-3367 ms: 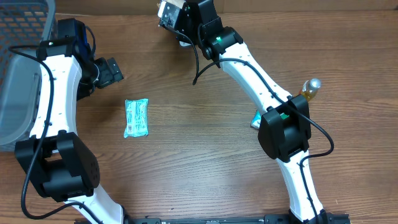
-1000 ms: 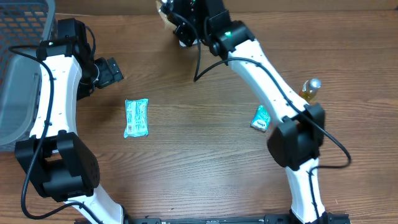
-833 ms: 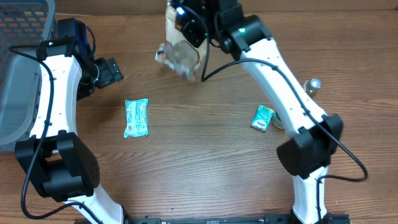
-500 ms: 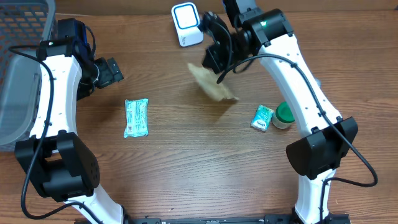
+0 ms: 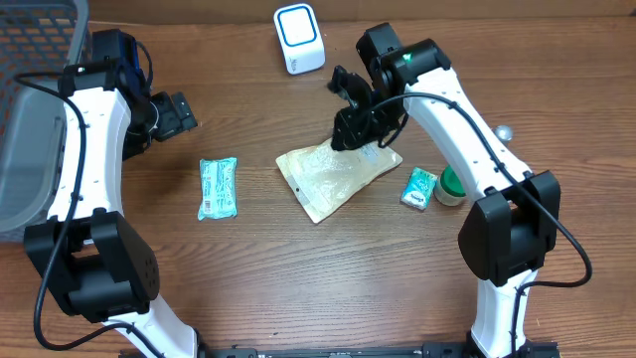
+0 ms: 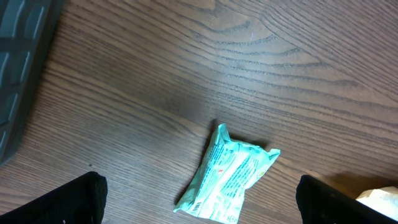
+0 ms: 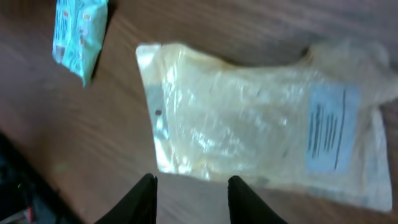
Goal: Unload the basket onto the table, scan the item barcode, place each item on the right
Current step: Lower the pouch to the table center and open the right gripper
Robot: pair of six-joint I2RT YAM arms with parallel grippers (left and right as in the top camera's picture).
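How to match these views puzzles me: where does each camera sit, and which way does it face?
Overhead: above the table, facing straight down; left arm and right arm show.
Left wrist: on the left arm, facing down at the teal pack; its fingers show.
Right wrist: on the right arm, facing down at the pouch; its fingers show.
Shared: overhead also shows teal pack and pouch.

Plastic pouch (image 5: 333,179) — glossy, crinkled, wood-grain table (image 5: 248,278) — matt

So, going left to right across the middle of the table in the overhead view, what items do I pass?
Large teal packet → clear pouch → small teal packet → green round item.
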